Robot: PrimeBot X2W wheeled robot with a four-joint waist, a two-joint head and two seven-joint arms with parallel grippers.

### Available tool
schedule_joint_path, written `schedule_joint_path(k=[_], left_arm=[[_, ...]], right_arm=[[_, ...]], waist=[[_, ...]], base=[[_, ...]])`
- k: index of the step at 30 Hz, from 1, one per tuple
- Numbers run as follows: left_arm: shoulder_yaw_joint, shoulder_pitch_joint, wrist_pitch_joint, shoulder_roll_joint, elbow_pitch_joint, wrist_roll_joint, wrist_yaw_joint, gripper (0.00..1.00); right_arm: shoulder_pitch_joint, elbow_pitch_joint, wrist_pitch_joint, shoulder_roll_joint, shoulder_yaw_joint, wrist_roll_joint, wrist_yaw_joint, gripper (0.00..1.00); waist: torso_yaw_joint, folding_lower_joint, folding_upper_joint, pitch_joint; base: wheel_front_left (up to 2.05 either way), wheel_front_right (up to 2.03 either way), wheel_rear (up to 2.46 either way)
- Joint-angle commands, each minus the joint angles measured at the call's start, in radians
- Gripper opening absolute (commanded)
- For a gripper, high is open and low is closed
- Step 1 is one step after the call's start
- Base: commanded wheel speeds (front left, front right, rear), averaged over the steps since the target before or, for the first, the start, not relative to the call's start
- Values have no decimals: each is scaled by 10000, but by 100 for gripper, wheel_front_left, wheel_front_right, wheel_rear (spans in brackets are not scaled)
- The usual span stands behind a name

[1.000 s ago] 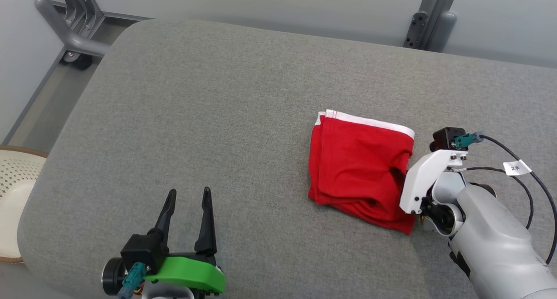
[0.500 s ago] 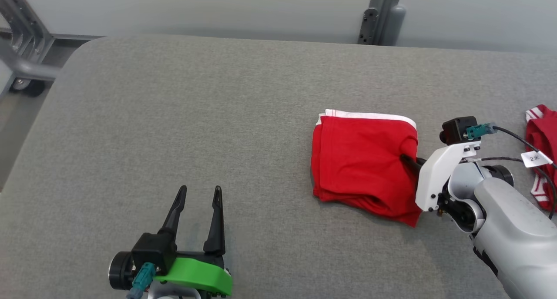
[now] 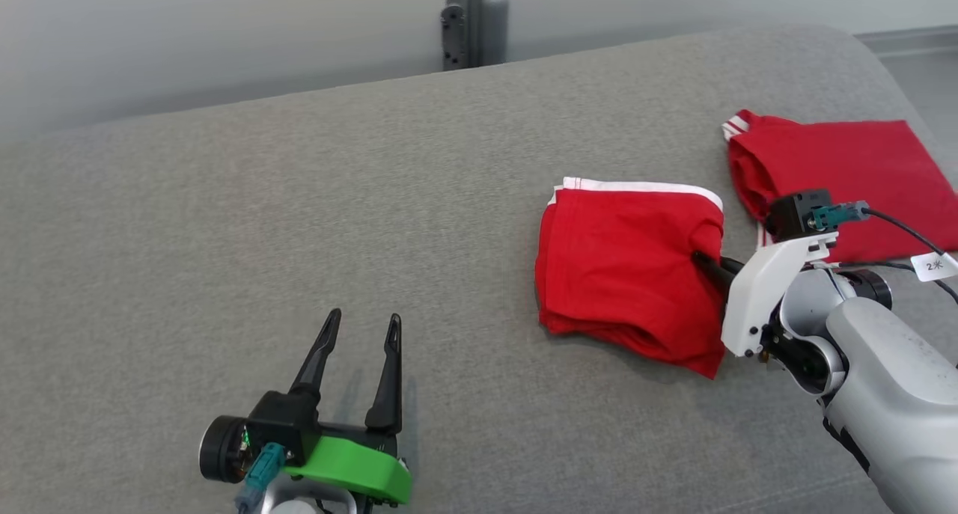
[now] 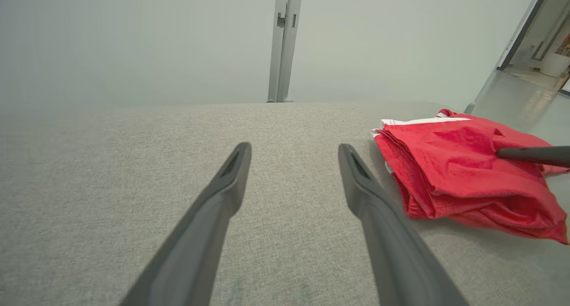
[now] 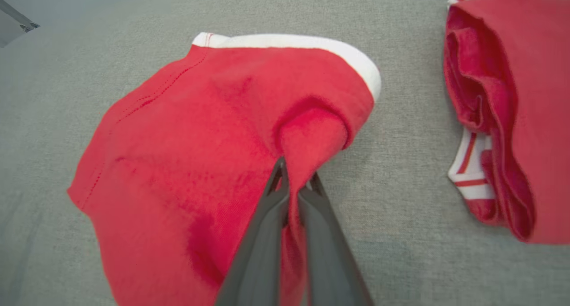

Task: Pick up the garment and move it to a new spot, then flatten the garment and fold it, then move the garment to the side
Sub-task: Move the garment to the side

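A folded red garment (image 3: 625, 274) with a white waistband lies right of centre on the grey cushion (image 3: 299, 222). My right gripper (image 3: 700, 260) comes in from the garment's right edge and is shut on a pinched fold of its red cloth; the right wrist view shows the right gripper (image 5: 296, 181) with the garment (image 5: 191, 150) bunched between the fingertips. My left gripper (image 3: 361, 322) rests low at the front left, open and empty. In the left wrist view the left gripper (image 4: 294, 150) points over bare cushion, with the garment (image 4: 463, 172) off to its right.
A second folded red garment (image 3: 838, 170) with red-and-white striped trim lies at the far right of the cushion, close behind my right wrist; in the right wrist view this second garment (image 5: 512, 96) is at the right. A grey metal post (image 3: 468, 20) stands behind the cushion.
The right gripper closed on the garment's right edge. The camera swung to the right, bringing the second red garment into the picture. The left gripper stayed open.
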Motion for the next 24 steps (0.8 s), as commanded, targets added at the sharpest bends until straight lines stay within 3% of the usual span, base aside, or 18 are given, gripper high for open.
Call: schedule_joint_path(k=[1,5,10,24], left_arm=[[-7,-192,-4,52,13,72,-43,100],[-103,-311,-4,50,75,125,-109,100],[-198,-438,-4,49,145,179,-162,100],[-61,-424,-3,49,6,160,-78,100]], right_arm=[[-21,-100,-64,-33,-27,-42,0,0],[-68,-330,-60,-123,-57,-128,0,0],[-68,-557,-2,-262,-215,-191,0,0],[-573,-911,140,-625,-676,-943,0,0]], waist=[[-1638,0,0,407],[-2185,0,0,594],[-2343,0,0,676],[-1448,0,0,619]], base=[[0,0,0],[0,0,0],[0,0,0],[0,0,0]])
